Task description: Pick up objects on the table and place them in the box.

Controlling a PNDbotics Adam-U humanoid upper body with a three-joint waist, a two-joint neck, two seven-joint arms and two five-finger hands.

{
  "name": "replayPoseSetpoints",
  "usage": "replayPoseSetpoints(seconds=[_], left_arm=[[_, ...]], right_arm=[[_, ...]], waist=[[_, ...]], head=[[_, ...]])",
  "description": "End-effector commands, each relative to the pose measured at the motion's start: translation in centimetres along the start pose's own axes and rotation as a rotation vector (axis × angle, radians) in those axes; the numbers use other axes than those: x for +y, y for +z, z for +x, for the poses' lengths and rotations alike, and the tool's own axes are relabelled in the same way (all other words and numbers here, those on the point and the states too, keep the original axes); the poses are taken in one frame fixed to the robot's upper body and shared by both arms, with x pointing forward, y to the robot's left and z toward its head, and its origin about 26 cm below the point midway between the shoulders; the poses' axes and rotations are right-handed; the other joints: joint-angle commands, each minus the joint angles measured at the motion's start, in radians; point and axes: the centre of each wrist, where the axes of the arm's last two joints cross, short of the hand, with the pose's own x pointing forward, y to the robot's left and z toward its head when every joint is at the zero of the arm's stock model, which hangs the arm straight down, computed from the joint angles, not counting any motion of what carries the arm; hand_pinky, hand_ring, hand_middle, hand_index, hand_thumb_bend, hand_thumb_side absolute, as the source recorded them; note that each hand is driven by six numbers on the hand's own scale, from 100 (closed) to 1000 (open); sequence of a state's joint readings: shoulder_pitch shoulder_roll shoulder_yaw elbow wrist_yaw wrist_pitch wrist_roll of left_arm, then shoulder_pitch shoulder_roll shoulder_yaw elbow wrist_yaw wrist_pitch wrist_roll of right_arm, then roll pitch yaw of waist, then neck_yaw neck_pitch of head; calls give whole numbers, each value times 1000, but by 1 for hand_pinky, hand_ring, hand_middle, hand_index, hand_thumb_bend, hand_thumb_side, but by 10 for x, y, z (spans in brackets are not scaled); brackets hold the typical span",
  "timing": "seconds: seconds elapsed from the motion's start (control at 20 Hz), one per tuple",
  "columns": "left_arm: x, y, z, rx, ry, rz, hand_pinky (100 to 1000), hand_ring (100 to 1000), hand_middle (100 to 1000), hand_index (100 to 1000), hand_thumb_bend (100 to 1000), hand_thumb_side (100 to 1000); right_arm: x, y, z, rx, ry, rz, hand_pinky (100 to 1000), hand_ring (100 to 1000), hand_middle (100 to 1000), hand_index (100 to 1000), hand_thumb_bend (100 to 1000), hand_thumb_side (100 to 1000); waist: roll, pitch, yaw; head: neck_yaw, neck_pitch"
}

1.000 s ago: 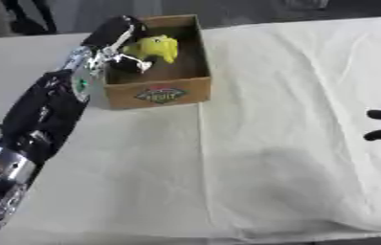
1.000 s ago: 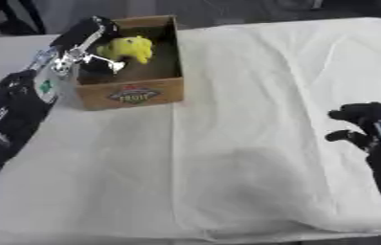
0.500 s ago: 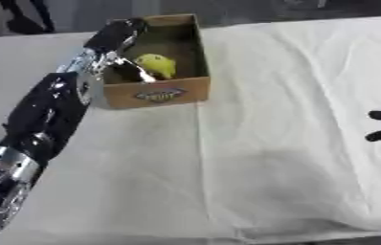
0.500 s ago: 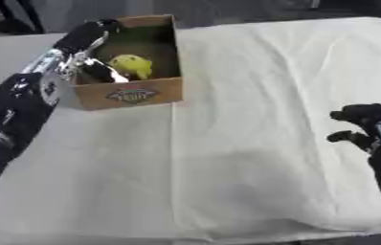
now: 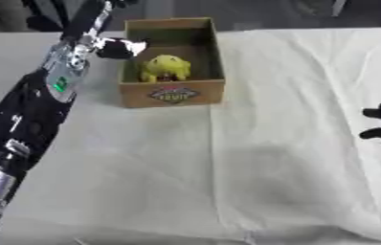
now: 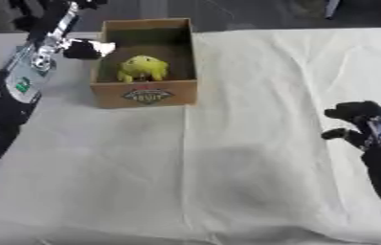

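We see a white cloth covering the table, creased beside the right hand, and dark floor beyond, past the left hand.

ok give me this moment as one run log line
yellow plush toy: inside brown cardboard box | left hand: beside box's left wall, holding nothing | right hand: idle at right edge

So the table is covered edge to edge with a whitish cloth, pretty wrinkled, with a long crease running down the middle toward the near edge. The only thing sitting straight on it is a brown cardboard box up at the far side, just left of centre, open on top, with a diamond-shaped printed label on its near wall.
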State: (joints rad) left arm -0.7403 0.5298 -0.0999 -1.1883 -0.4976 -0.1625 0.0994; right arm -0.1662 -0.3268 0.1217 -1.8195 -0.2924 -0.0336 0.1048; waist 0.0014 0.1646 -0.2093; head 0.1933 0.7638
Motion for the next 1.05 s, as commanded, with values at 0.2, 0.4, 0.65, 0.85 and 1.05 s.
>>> replayPoseSetpoints(seconds=[0.2,0.4,0.65,0.85,1.05], left_arm=[[44,38,38,-56,452,58,761,691,630,754,179,422],[50,80,52,-74,655,35,769,693,629,755,132,478],[45,110,50,-29,720,75,772,697,633,756,132,515],[37,122,49,-13,745,99,771,694,629,754,123,522],[32,129,50,-18,746,107,767,688,620,751,107,520]], right_arm=[[-7,-1,9,-31,14,-26,586,789,604,693,100,704],[-9,0,9,-35,14,-40,587,788,604,693,100,703],[-11,1,9,-36,14,-54,587,788,604,694,100,705],[-11,2,10,-40,12,-62,587,788,604,694,100,706],[-12,2,10,-42,13,-65,587,788,604,694,100,707]], waist=[[-6,-18,34],[-10,-19,62],[-16,-20,93],[-18,-18,102],[-20,-15,103]], head=[[-20,6],[-30,6],[-36,6],[-43,6],[-52,6]])
